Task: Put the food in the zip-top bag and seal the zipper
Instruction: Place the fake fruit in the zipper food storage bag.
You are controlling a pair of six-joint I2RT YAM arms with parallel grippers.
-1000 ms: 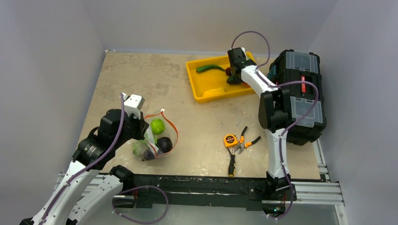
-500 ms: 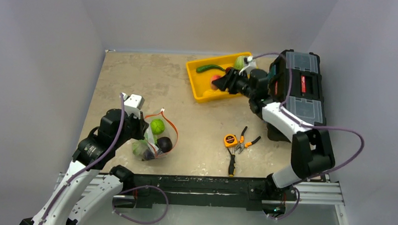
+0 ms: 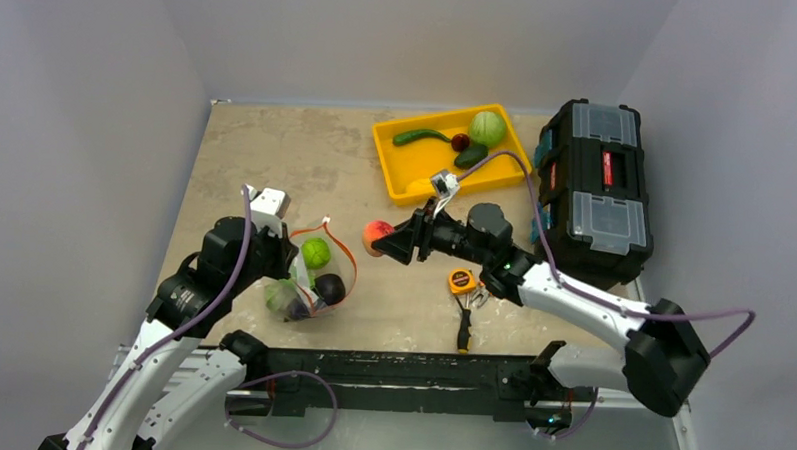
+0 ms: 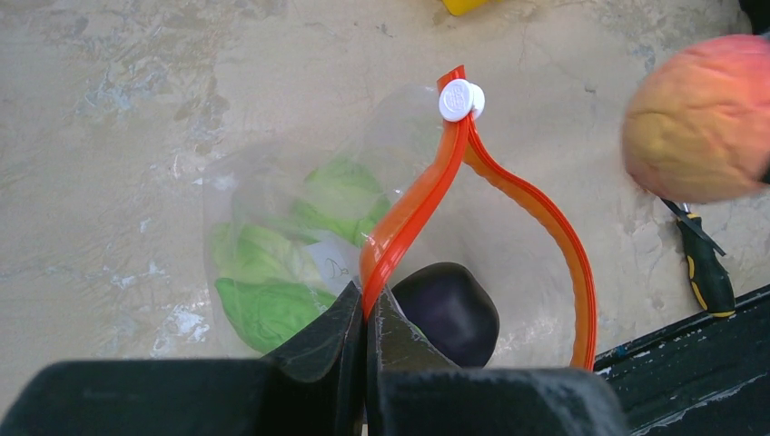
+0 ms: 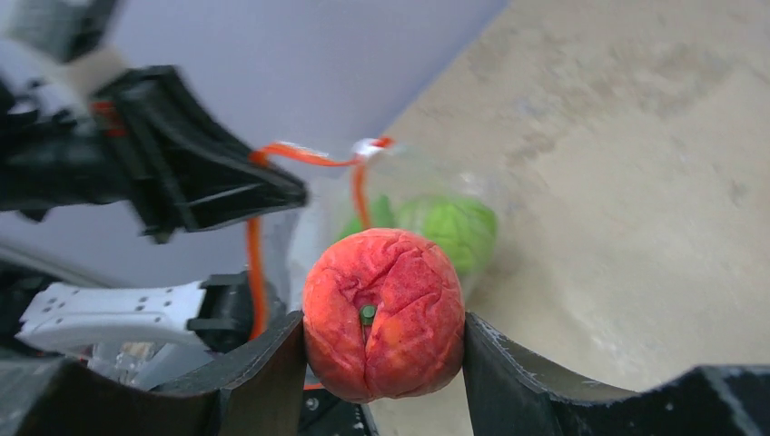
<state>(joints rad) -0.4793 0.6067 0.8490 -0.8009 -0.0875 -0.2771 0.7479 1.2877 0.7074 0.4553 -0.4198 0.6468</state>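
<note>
left arm: elbow folded, forearm angled from the near-left base toward the zip-top bag.
left hand: slanted rightward, both fingers clenched on the zipper, pinching the strip that runs down from the white slider tab.
right arm: stretched low and leftward across the tabletop, forearm passing above the tape measure and pliers.
right hand: held level, aimed at the bag mouth, 2 fingers grasping the peach by its sides.
peach: red-orange, stem end toward the wrist camera, just right of the bag, between it and the yellow tray.
zip-top bag: near left on the tabletop, clear and crinkled, holding a lime, a dark eggplant and green leafy pieces.
zipper: unsealed, 2 orange-red strips spreading from the slider tab into an open loop.
yellow tray: far centre, carrying a round green vegetable, a long green pod and 2 small dark pieces.
toolbox: black, right of the tray.
</note>
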